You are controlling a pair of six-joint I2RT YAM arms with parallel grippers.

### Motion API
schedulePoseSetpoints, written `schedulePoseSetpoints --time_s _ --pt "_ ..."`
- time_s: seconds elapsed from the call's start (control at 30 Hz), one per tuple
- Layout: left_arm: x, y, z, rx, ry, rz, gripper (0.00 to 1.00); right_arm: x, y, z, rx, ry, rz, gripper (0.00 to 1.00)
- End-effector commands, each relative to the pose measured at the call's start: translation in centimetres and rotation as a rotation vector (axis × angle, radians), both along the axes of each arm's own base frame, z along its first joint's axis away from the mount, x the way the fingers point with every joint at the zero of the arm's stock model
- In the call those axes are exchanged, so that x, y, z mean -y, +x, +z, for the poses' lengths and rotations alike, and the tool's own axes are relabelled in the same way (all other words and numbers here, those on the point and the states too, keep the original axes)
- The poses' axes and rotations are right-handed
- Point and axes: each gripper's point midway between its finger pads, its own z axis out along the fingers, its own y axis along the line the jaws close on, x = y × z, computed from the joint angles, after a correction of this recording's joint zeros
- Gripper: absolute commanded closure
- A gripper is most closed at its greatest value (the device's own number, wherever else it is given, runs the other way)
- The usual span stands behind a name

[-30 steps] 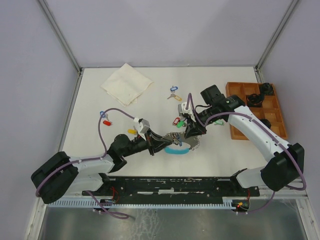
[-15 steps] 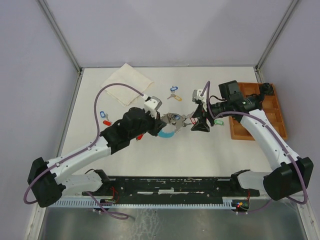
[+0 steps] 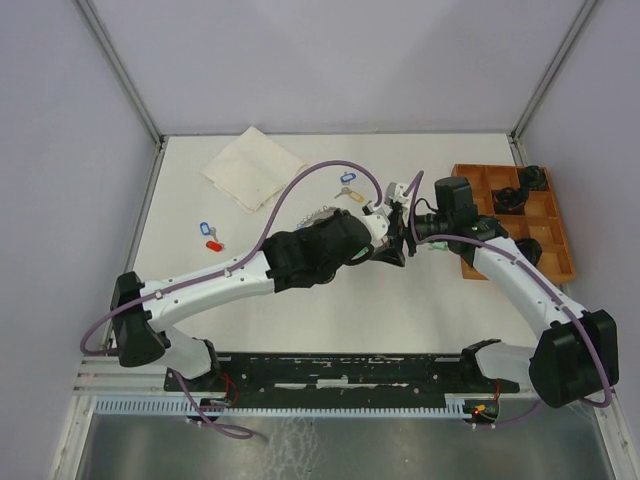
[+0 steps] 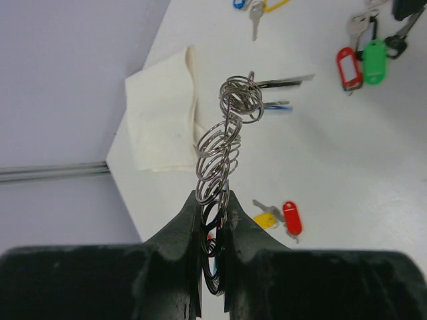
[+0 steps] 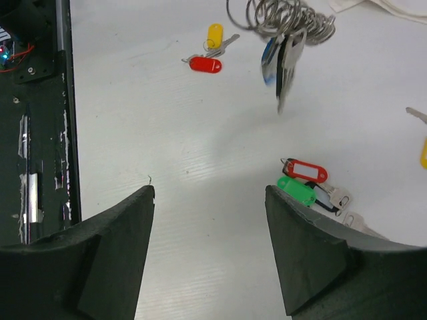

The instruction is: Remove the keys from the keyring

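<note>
The left gripper (image 4: 213, 201) has risen and turned, pinching the keyring (image 4: 220, 143) with keys (image 5: 285, 67) dangling, and the right gripper (image 5: 210, 195) has sprung wide.

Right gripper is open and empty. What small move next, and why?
Probably move the right gripper to the blue-tagged key hanging from the keyring and close on it: the left gripper clamps the ring aloft, and that key is threaded on it.
</note>
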Motion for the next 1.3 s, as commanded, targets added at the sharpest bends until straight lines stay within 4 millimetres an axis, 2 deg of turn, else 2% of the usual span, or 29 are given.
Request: schedulePoseSetpoints --time_s 0.0,0.17,0.23,0.4,0.57,0.73,0.87,1.27 --pt "-1.6 1.2 5.8 0.149 0.102 -0.005 0.97 -0.9 0.8 2.8 0.091 0.121 0.001 0.25" --pt "0.5 0.1 5.0 0.031 0.039 -0.1 0.97 -1.4 1.3 3.4 0.077 0.203 -0.03 0.25" --pt "1.0 -0.6 4.1 -0.038 0.032 -0.126 0.97 -1.7 1.6 4.2 0.097 0.253 -0.035 0.25" --pt "1.3 -1.6 2.9 -0.119 0.024 -0.149 0.97 -2.0 1.6 5.3 0.105 0.319 -0.042 0.25" --pt "1.7 -2.3 3.6 -0.136 -0.031 -0.187 0.97 -2.2 1.3 5.8 0.102 0.346 -0.03 0.27" --pt "2.2 -2.7 3.6 -0.153 -0.058 -0.217 0.97 -2.6 0.7 6.0 0.072 0.366 0.008 0.37" --pt "2.2 -2.7 3.1 -0.161 -0.056 -0.212 0.97 -2.8 0.3 5.9 0.064 0.366 0.022 0.45" --pt "2.0 -3.0 3.9 -0.142 -0.113 -0.218 0.97 -3.3 0.1 3.8 -0.004 0.332 0.056 0.47"
